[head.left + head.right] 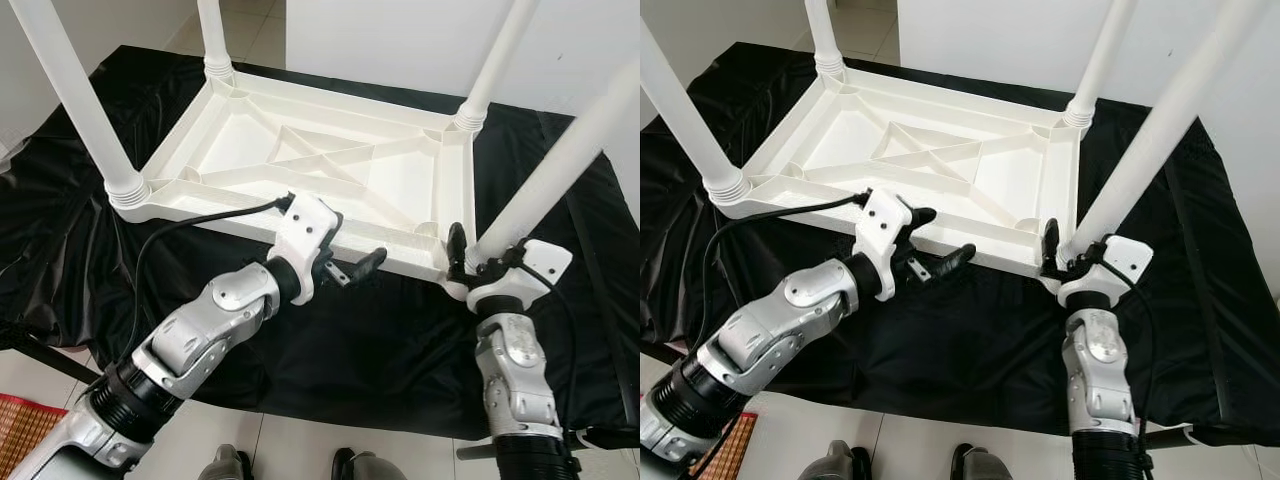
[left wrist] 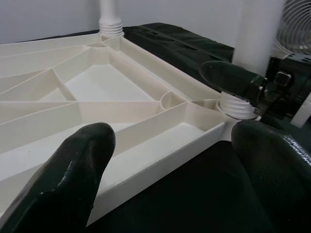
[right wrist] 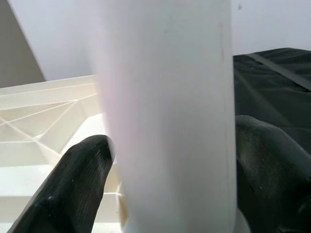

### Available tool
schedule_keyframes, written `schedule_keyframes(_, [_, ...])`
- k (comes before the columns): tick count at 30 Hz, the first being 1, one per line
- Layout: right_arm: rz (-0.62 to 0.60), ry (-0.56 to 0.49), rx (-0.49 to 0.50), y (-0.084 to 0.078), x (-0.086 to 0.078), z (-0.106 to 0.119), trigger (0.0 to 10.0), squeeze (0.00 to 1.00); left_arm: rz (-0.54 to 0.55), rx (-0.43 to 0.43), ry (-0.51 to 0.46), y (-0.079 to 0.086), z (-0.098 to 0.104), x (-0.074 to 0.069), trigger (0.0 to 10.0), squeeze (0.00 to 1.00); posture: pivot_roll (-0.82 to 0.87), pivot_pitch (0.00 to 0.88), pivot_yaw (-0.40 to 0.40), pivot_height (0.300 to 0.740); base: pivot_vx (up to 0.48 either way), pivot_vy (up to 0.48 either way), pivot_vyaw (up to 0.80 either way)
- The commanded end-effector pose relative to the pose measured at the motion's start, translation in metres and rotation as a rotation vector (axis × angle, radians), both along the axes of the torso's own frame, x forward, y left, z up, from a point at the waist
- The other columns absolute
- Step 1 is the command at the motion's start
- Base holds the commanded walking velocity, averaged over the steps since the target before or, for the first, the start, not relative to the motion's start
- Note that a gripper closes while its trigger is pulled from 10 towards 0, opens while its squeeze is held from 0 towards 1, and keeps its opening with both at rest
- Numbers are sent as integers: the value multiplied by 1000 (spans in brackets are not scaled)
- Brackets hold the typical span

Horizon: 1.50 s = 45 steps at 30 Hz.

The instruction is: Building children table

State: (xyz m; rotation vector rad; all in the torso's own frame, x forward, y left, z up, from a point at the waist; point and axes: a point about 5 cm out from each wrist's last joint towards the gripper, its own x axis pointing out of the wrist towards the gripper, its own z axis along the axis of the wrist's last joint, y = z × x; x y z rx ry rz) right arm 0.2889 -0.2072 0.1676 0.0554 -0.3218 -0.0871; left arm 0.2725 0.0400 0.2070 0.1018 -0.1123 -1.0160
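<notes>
The white plastic table top lies upside down on the black cloth, all four legs standing up from its corners. My right gripper is open around the nearest leg just above its socket, one finger on each side of the tube. My left gripper hangs with fingers spread wide at the near rim, one finger above the ribbed underside, the other outside the edge, gripping nothing.

I judge the table light and stiff but smooth, so the round leg could slip or twist in my grip. The ribbed rim looks the surer place to hold.

The leg tops run out of frame. My right fingers hide the socket joint, so I cannot tell whether that leg is fully seated.
</notes>
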Motion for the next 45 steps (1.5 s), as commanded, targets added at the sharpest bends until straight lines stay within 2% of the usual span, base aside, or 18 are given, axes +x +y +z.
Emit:
schedule_keyframes(1, [19,10,-8,-3,-3,-1,10000,0,-316,60,22,-8,-5,-18,10000,0,51,180,-13,740,0,0,0])
schedule_keyframes(5, [56,8,-12,-2,-3,1,10000,0,-317,62,20,-8,-5,-18,10000,0,51,180,-13,740,0,0,0])
schedule_keyframes(6, [85,13,-22,0,-3,0,6980,0,-313,59,18,-8,-4,-17,10000,0,50,179,-12,740,0,0,0])
schedule_keyframes(8, [104,18,-30,1,-3,0,6980,0,-311,57,16,-8,-3,-16,10000,0,50,179,-12,740,0,0,0])
schedule_keyframes(9, [123,24,-16,1,-2,-1,0,0,-306,53,14,-8,-2,-16,10000,0,50,179,-12,740,0,0,0])
schedule_keyframes(12, [126,67,65,-3,2,-6,0,0,-297,48,9,-7,-1,-14,10000,0,50,177,-13,740,0,0,0])
schedule_keyframes(29, [154,83,75,-5,4,-6,0,0,-280,43,4,-6,0,-11,10000,0,51,162,-20,740,0,0,0])
schedule_keyframes(30, [152,87,72,-5,4,-6,2392,0,-280,43,3,-6,1,-11,10000,0,51,162,-20,740,0,0,0])
schedule_keyframes(31, [148,89,71,-5,5,-6,10000,0,-281,43,2,-6,1,-10,10000,0,47,158,-18,740,0,0,0])
schedule_keyframes(32, [147,91,73,-6,5,-6,10000,63,-281,43,2,-7,1,-10,10000,0,47,158,-18,740,0,0,0])
schedule_keyframes(34, [148,91,73,-6,6,-6,10000,63,-282,43,2,-7,1,-9,10000,0,47,158,-18,740,0,0,0])
schedule_keyframes(35, [151,87,74,-6,6,-5,10000,1000,-283,43,2,-7,1,-9,10000,0,44,154,-14,740,0,0,0])
schedule_keyframes(45, [165,86,89,-3,11,4,10000,1000,-297,36,-6,-11,4,-6,10000,0,36,156,1,740,0,0,0])
